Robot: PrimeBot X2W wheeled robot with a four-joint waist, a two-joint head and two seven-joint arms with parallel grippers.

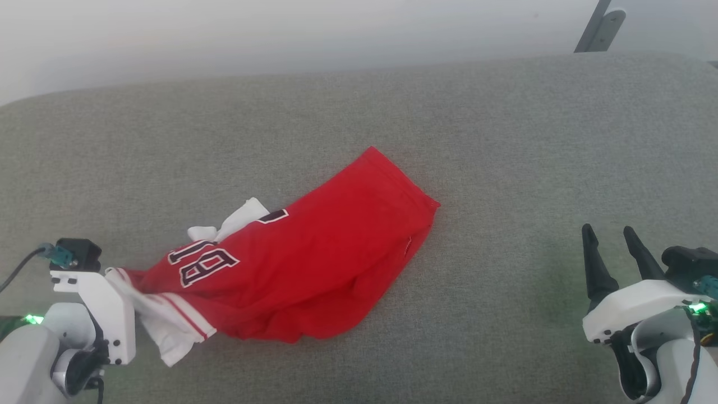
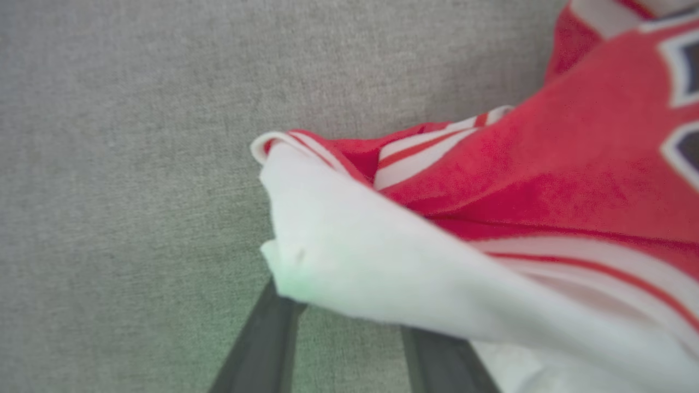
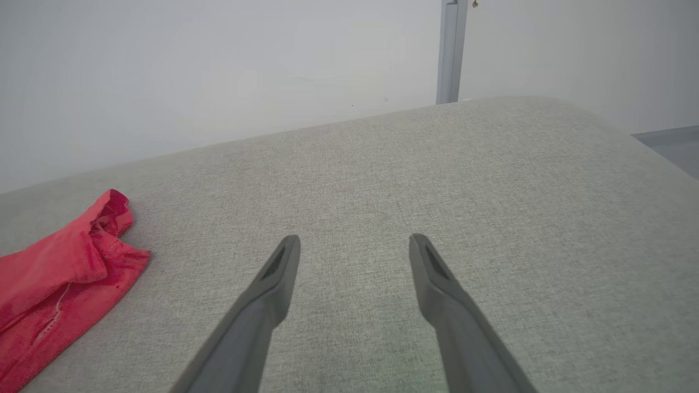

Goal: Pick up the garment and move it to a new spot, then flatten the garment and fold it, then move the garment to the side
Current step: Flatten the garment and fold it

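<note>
The left end effector sits at the white, striped trim end of the garment. Its dark fingers stand slightly apart, but white cloth drapes over their tips, so I cannot tell whether they grip it. From there the red garment stretches away to the right, crumpled on the grey padded surface, print up. Its hem end lies well left of the right end effector, which is wide open and holds nothing.

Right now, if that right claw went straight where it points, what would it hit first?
Probably bare grey cushion, then the white wall; the right gripper points past the garment, though depth is unclear.
</note>
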